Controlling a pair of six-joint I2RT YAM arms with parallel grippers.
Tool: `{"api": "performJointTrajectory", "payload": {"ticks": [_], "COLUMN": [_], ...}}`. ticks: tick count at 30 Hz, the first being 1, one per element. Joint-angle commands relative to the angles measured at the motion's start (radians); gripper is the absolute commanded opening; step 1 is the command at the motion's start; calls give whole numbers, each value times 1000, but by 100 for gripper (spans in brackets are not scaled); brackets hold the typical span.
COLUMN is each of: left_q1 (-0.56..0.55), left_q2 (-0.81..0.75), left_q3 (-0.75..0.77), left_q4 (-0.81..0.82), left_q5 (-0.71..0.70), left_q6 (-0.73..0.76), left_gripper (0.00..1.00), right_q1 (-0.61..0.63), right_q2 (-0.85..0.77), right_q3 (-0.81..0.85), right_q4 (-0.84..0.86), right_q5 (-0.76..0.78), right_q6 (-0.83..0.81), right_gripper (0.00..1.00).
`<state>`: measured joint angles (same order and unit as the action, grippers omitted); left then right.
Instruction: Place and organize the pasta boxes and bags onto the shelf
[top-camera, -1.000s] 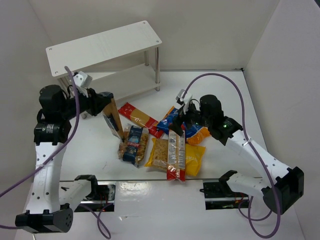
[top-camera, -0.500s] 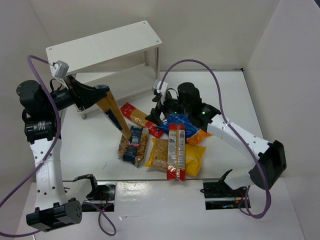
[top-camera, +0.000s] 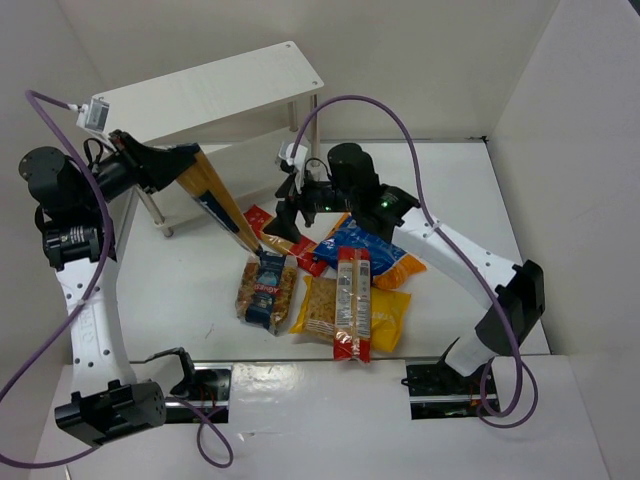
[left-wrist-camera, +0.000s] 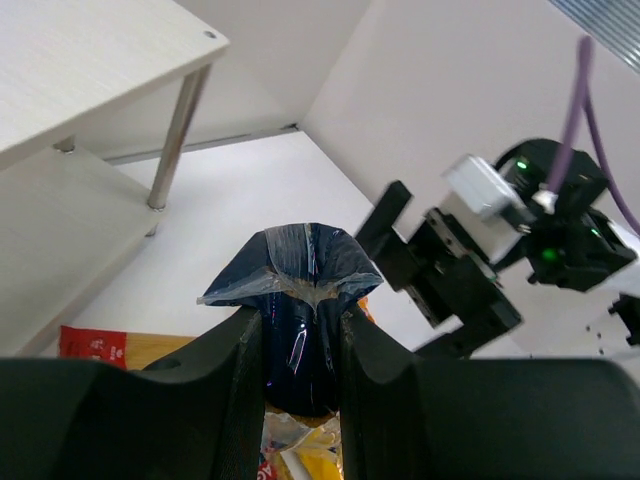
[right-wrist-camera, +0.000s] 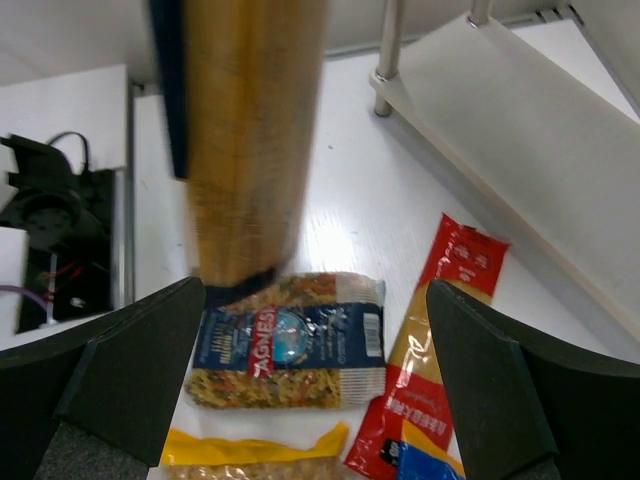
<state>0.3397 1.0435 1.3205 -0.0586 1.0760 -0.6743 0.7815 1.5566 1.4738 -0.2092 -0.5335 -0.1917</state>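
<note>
Step in hand: transfer of one long pack from the pile to the shelf (top-camera: 210, 90); no pack lies on either board yet.
Left tool (left-wrist-camera: 300, 320): clamped on the dark blue sealed end of the tan spaghetti pack (top-camera: 215, 205).
Held pack position: raised off the bench (top-camera: 190, 290) and slanting down from the tool, which is in front of the shelf's left end, towards the pile.
Lower end of held pack: over the clear bag (top-camera: 267, 290); probably just free of it, but no view settles contact.
Right tool (right-wrist-camera: 312, 300): fingers wide apart, holding nothing, poised above the clear bag and the red spaghetti pack (right-wrist-camera: 440, 310).
Remaining packs: blue-orange bag (top-camera: 375, 255), yellow bag (top-camera: 320, 310) and a second red pack (top-camera: 352, 305), bunched together on the bench in front of the shelf.
Next move, judged: close the right tool on the held pack, then open the left tool to hand it over.
Caution: a pack gripped at one end can swing; keep it off the metal legs (top-camera: 314, 140).
</note>
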Motion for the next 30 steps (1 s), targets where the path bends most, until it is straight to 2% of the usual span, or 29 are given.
{"api": "performJointTrajectory", "payload": {"ticks": [1, 7, 15, 22, 30], "left_q1": [28, 57, 58, 58, 58], "left_q2": [-7, 24, 15, 6, -3], "left_q3": [65, 74, 53, 33, -1], "left_q4": [164, 249, 263, 283, 325], "left_q5": [-54, -64, -54, -45, -36], "left_q6": [-143, -280, -347, -424, -470], "left_gripper": [0, 0, 0, 0, 0], "right_q1": [22, 70, 81, 81, 81], "right_q2": [8, 48, 169, 238, 324], "right_q3": [78, 132, 288, 362, 502], "right_q4": [-21, -53, -148, -177, -248], "right_q5": [-91, -102, -54, -2, -49], "right_q6": [64, 63, 31, 11, 23], "right_gripper": [100, 100, 100, 100, 100]}}
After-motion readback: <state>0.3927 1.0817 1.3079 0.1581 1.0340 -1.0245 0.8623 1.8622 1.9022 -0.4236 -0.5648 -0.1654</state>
